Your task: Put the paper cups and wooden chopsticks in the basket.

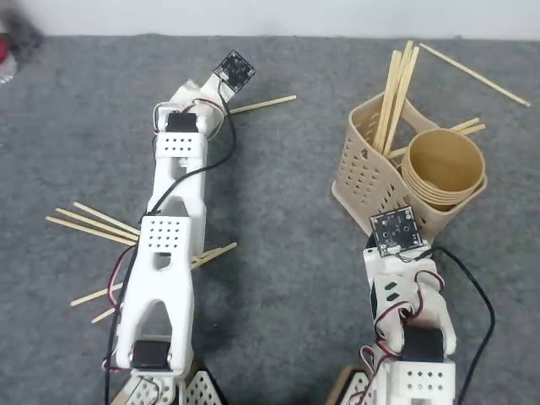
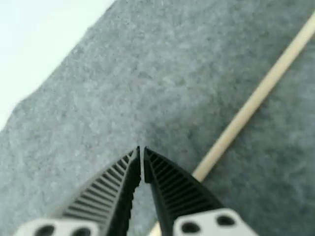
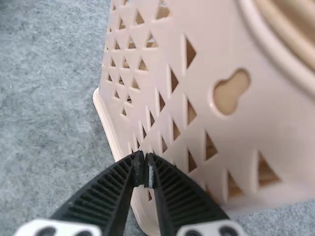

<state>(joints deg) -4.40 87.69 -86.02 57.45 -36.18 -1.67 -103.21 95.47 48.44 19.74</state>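
The beige perforated basket (image 1: 371, 173) stands at the right and holds a stack of paper cups (image 1: 443, 169) and several upright wooden chopsticks (image 1: 395, 89). My right gripper (image 3: 141, 158) is shut with nothing in it, its tips close against the basket's lower wall (image 3: 172, 98); the cups' rim (image 3: 283, 34) shows above. My left gripper (image 2: 141, 151) is shut and holds nothing, low over the grey mat at the far end of the table. One loose chopstick (image 2: 256, 98) lies just beside it, also seen from above as a chopstick (image 1: 263, 105).
More loose chopsticks lie on the mat by the left arm: a fan (image 1: 93, 221) at its left, a pair (image 1: 213, 251) at its right, others (image 1: 93, 295) nearer the base. One chopstick (image 1: 477, 74) lies behind the basket at the far right.
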